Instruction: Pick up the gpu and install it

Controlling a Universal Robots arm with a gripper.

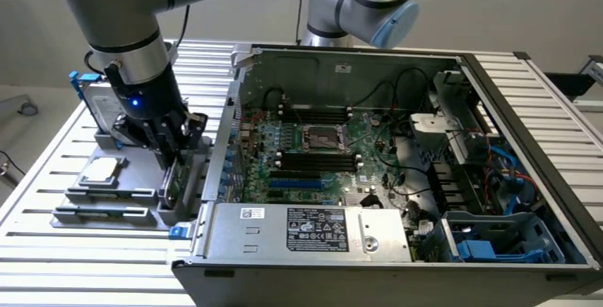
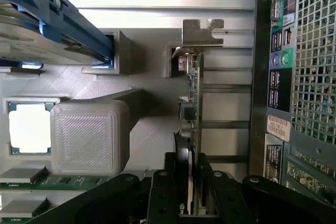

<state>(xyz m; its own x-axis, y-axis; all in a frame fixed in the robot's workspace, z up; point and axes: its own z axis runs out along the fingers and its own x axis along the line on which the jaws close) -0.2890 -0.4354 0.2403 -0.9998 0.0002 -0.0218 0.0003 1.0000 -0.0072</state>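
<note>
A table point(image 1: 85, 265) of ribbed aluminium slats carries everything, with a plain pale wall point(image 1: 245, 3) behind it and grey floor point(image 1: 28, 145) past its edge on the exterior view's left. On that left side sits a grey holder point(image 1: 113, 195), and the gpu point(image 2: 193, 103) stands on edge in a slot of it, its metal bracket at the far end and the green board facing the open computer case point(image 1: 377, 50) just beside it on the right. The gripper point(image 2: 185, 161) is down over the middle of the card with one black finger point(image 2: 164, 192) on each face; as far as the wrist view lets one judge, they are clamped on the gpu, which sits in its slot. A square processor chip point(image 1: 102, 171) lies in the holder to the left, and a hard drive in a blue frame point(image 1: 92, 99) stands at the far left. Inside the case the motherboard point(image 1: 311, 152) lies exposed, with a silver power supply point(image 1: 311, 229) along the near side. A second arm point(image 1: 363, 3) rises behind the case.
</note>
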